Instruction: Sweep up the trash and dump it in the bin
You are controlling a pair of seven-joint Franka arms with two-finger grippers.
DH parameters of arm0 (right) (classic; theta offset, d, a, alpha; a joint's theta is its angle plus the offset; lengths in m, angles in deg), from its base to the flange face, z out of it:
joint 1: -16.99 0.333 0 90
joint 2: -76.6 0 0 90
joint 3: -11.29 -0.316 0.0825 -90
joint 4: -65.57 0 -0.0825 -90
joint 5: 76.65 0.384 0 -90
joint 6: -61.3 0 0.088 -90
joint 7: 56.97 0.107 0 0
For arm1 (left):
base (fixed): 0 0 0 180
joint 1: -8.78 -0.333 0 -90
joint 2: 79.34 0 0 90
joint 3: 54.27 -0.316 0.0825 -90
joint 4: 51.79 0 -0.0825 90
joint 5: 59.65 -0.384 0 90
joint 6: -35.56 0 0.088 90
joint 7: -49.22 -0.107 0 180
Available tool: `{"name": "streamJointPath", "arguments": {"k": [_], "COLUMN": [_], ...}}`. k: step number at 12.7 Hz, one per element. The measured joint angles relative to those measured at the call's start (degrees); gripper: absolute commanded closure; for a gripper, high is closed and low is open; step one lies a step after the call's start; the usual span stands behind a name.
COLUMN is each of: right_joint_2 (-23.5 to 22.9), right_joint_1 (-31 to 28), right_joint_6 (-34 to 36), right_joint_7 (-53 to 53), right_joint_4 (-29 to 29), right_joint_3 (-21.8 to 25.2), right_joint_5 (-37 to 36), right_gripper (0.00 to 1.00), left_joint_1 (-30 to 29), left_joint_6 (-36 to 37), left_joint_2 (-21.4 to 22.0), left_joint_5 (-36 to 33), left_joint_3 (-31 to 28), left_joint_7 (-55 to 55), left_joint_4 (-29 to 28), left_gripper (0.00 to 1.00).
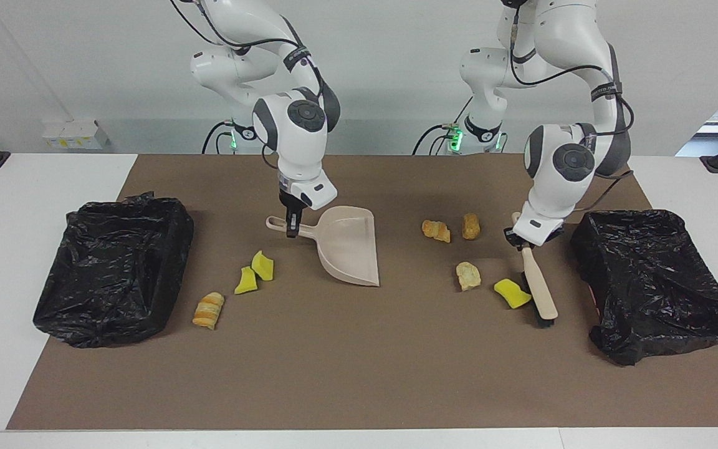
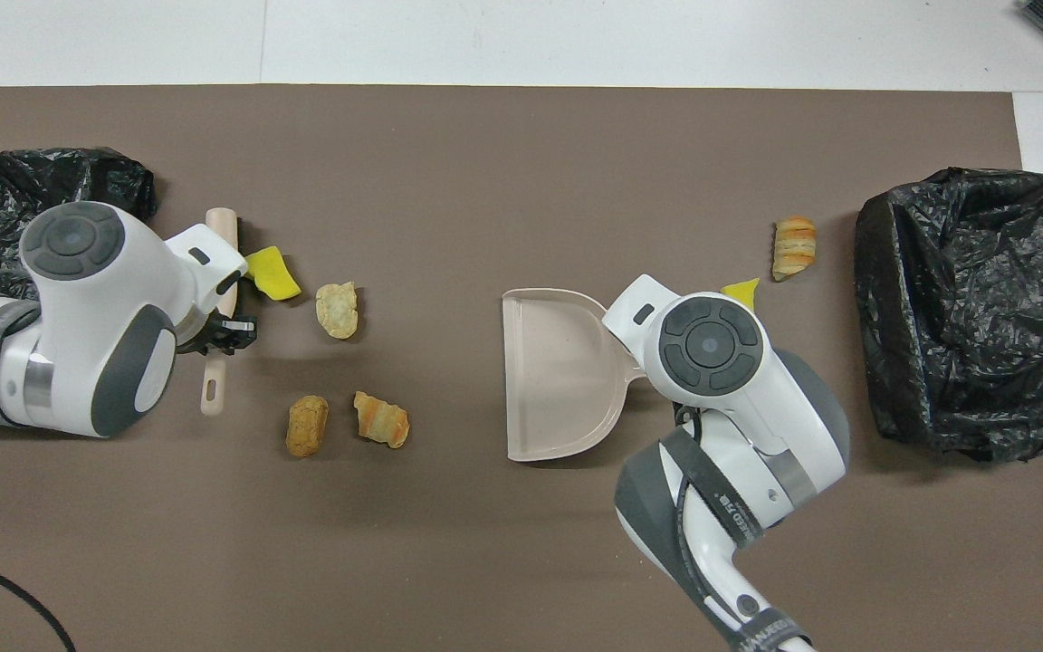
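Right claw (image 1: 292, 226) grips the beige plastic dustpan (image 1: 348, 246) by its handle; left claw (image 1: 526, 240) clasps the wooden-handled brush (image 1: 538, 288). You see all seven trash chunks (image 1: 469, 275) unswept on the brown surface (image 1: 359, 374); black-lined bins (image 1: 113, 268) await.

The dustpan (image 1: 349, 244) looks like smooth, matt beige plastic. Both bin liners (image 1: 113, 268) (image 1: 655, 280) are crinkled, glossy black plastic film. The brown mat (image 1: 359, 368) looks matt and papery. The yellow chunks (image 1: 263, 265) look spongy, the golden ones (image 1: 209, 310) crusty.
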Motion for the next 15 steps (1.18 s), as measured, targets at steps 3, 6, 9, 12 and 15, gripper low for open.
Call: {"name": "streamJointPath", "arguments": {"k": [3, 6, 9, 12, 15], "right_joint_2": [-1.32, -1.82, -1.89, -1.95, -2.05], "right_joint_1": [0.77, 1.03, 1.08, 1.1, 1.1], "right_joint_6": [-1.91, -2.63, -2.63, -2.66, -2.7], "right_joint_7": [0.11, 0.42, 0.99, 1.07, 1.09], "right_joint_4": [-0.01, -0.01, -0.01, -0.01, -0.01], "right_joint_3": [0.01, 0.02, 0.02, 0.02, 0.03], "right_joint_5": [-0.02, -0.02, -0.02, -0.02, -0.02], "right_gripper": [1.0, 1.0, 1.0, 1.0, 1.0], "left_joint_1": [5.6, 10.79, 16.23, 21.5, 26.61], "left_joint_6": [0.02, 0.07, 0.39, 1.69, 1.81], "left_joint_2": [0.38, 1.18, 2.84, 4.49, 5.82], "left_joint_5": [0.67, 3.12, 5.5, 8.39, 10.93], "left_joint_3": [0.33, 0.43, 0.49, 0.49, 0.52], "left_joint_7": [0.08, 0.08, 0.23, 1.65, 8.03], "left_joint_4": [-1.19, -1.9, -3.53, -4.64, -4.44], "left_gripper": [1.0, 1.0, 1.0, 1.0, 1.0]}}
